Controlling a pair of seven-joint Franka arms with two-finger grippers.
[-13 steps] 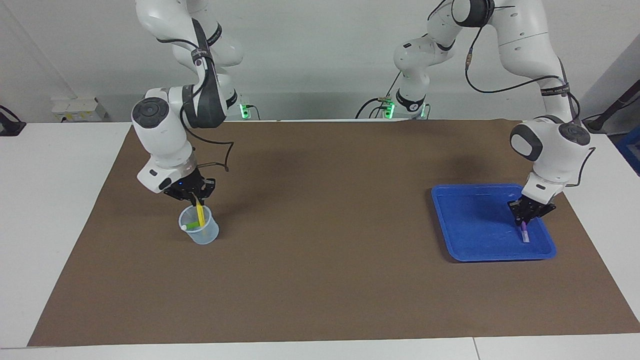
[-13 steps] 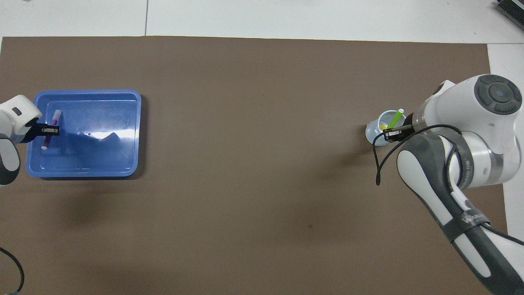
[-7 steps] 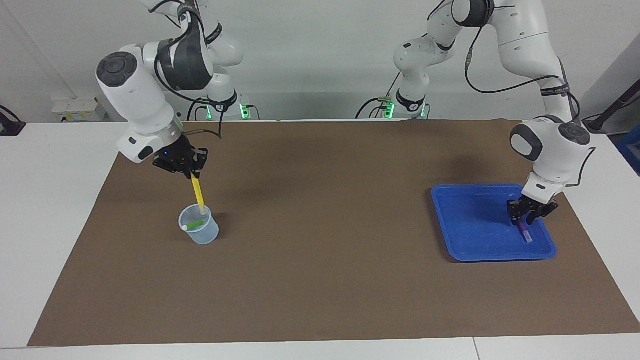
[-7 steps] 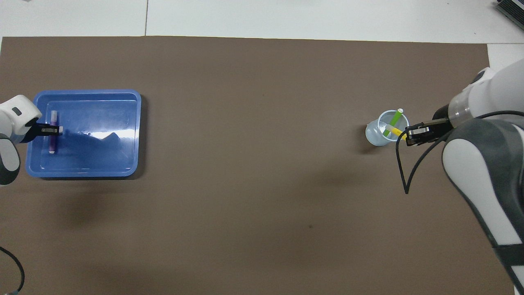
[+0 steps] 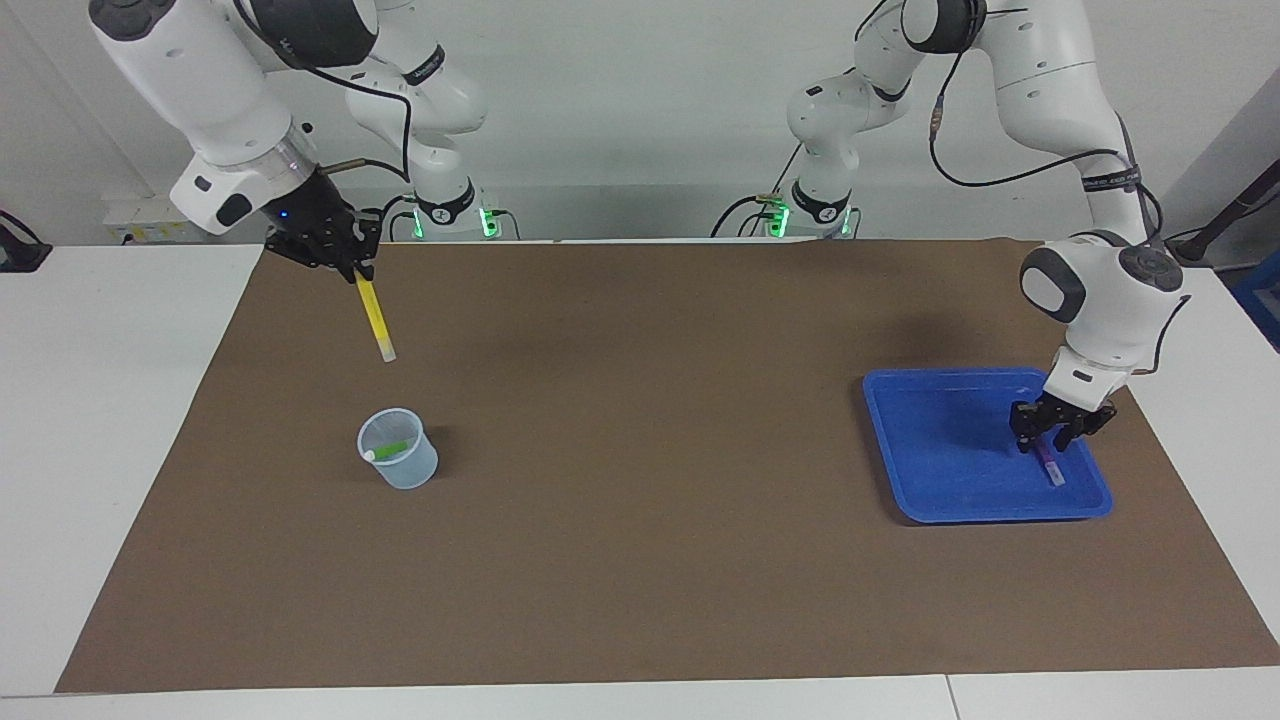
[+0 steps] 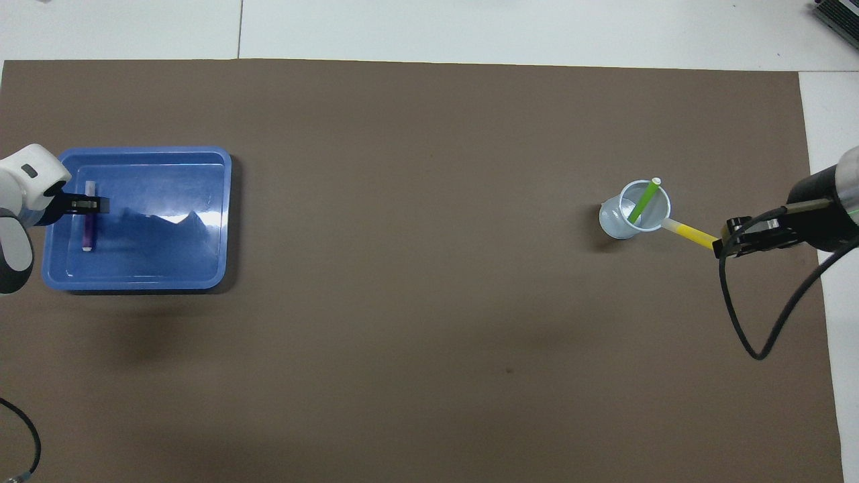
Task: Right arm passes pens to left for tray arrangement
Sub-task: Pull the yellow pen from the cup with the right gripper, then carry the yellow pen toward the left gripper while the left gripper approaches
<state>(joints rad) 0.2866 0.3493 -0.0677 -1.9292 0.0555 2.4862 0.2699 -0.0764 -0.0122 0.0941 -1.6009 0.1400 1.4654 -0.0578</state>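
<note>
My right gripper (image 5: 357, 268) is raised over the mat near the right arm's end, shut on the top of the yellow pen (image 5: 376, 320), which hangs tilted above the cup (image 5: 398, 463). In the overhead view the yellow pen (image 6: 691, 234) juts from the right gripper (image 6: 719, 245) toward the cup (image 6: 633, 210). The green pen (image 5: 391, 449) (image 6: 643, 200) leans inside the cup. The purple pen (image 5: 1049, 465) (image 6: 88, 229) lies flat in the blue tray (image 5: 935, 440) (image 6: 168, 255). My left gripper (image 5: 1044, 445) (image 6: 87, 203) hovers just over it, open, fingers apart.
A brown mat (image 5: 640, 520) covers most of the white table. The cup stands toward the right arm's end and the tray toward the left arm's end, with bare mat between them. A black cable (image 6: 758, 335) loops from the right wrist.
The right gripper has lifted the yellow pen up out of the cup. The left gripper has opened, let the purple pen settle flat in the tray, and risen slightly.
</note>
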